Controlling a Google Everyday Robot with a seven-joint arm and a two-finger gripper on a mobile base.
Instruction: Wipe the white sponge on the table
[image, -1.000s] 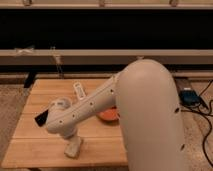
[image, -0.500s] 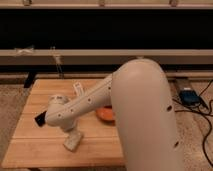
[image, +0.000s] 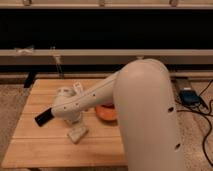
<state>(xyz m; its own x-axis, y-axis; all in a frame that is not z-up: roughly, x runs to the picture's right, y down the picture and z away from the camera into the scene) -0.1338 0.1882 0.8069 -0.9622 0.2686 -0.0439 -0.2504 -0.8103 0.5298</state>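
1. The table (image: 45, 147), a light wooden rectangular top of jointed planks, fills the lower left of the camera view. It stands on a speckled grey carpet (image: 10, 102).
2. The robot arm (image: 145, 120), thick, rounded and white, enters from the lower right. It reaches leftward across the tabletop, and a flat black object lies on the table by its left end.
3. The gripper (image: 75, 127) points down from the wrist at the arm's far end, over the middle of the table and toward its front half.
4. The gripper's two fingers are closed together on the white sponge (image: 77, 135), a small flat off-white rectangular block directly beneath the wrist.
5. The white sponge lies on the wood, turned at an angle to the plank lines, near the table's centre and left of the arm's broad shoulder.
6. The round white shape at the forearm's far end is the arm's own wrist joint.
7. A slim white tube (image: 77, 87) shows just right of the wrist joint, partly hidden by the arm.
8. A round orange dish (image: 106, 114) sits to the right of the sponge, its far side covered by the forearm.
9. On the floor at the right, beyond the table, a small blue-grey box (image: 190, 96) lies with black cables (image: 206, 107) running from it.
10. Behind the table runs a dark wall (image: 105, 30) crossed by pale horizontal rails.
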